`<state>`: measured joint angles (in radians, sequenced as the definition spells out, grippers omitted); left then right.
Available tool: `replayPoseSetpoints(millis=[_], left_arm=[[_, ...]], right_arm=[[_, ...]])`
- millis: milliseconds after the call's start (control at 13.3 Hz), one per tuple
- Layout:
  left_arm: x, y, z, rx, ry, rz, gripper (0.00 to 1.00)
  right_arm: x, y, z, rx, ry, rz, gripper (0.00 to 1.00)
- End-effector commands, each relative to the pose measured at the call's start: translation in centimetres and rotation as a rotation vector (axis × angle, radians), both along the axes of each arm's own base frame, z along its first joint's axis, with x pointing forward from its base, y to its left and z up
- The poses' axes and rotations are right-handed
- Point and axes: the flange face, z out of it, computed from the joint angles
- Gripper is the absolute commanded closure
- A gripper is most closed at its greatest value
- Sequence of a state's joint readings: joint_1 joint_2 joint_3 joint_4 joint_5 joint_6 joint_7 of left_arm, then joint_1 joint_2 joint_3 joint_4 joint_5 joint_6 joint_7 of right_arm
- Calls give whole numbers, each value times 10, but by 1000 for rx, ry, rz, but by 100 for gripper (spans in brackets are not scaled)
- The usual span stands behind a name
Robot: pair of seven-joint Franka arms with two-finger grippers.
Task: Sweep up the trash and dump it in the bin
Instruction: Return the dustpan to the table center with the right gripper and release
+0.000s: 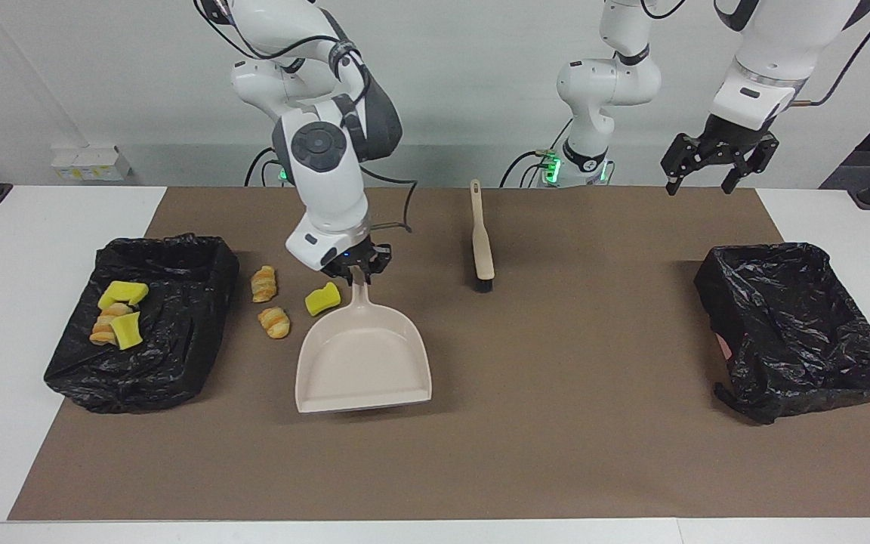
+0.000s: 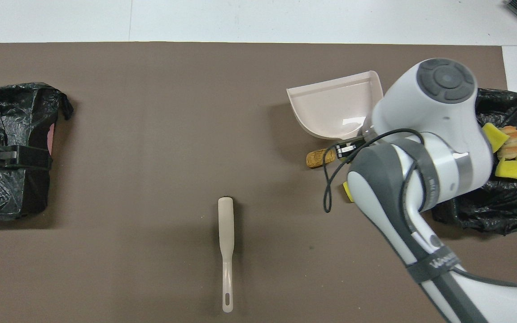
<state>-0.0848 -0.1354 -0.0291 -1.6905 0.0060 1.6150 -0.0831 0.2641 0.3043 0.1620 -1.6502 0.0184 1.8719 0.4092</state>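
The brown mat (image 1: 556, 423) carries two black-lined bins. The bin at the right arm's end (image 1: 144, 325) already holds some yellow and golden pieces; the bin at the left arm's end (image 1: 797, 325) shows none.

The right gripper (image 1: 350, 266) is closed on the handle of the dustpan (image 1: 363, 363). The pan's open mouth points away from the robots, and its handle points toward them.

The loose trash lies beside the pan, toward the right arm's end: a sponge chunk (image 1: 322, 298), two croissants (image 1: 263, 283) (image 1: 274, 322) and a crusty lump.

The brush (image 1: 482, 242) lies with its long axis running away from the robots, between the two arms.

The left gripper (image 1: 713, 160) waits with fingers spread, holding nothing, above the mat edge.

In the overhead view the right arm hides most of the loose pieces; only a crusty lump (image 2: 320, 158) and an edge of the sponge show.
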Motion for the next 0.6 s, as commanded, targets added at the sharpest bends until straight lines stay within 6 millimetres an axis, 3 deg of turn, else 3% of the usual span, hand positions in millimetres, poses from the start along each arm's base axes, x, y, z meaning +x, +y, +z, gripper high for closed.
replayPoseSetpoints(millis=[0,150,300,450,525], left_arm=[[-3,-4,4,-9,21,-12,0],[-2,2,4,-9,21,1,0],[-1,12,4,-10,21,20,0],[0,20,3,-8,22,37,0],[0,20,4,-8,21,37,0]], right_arm=[[16,67,-31,30,2,-119,100],[27,113,-53,50,-13,-176,100],[36,132,-64,80,-31,-178,100],[29,159,-87,99,-48,-161,100],[30,158,-90,96,-45,-162,100]])
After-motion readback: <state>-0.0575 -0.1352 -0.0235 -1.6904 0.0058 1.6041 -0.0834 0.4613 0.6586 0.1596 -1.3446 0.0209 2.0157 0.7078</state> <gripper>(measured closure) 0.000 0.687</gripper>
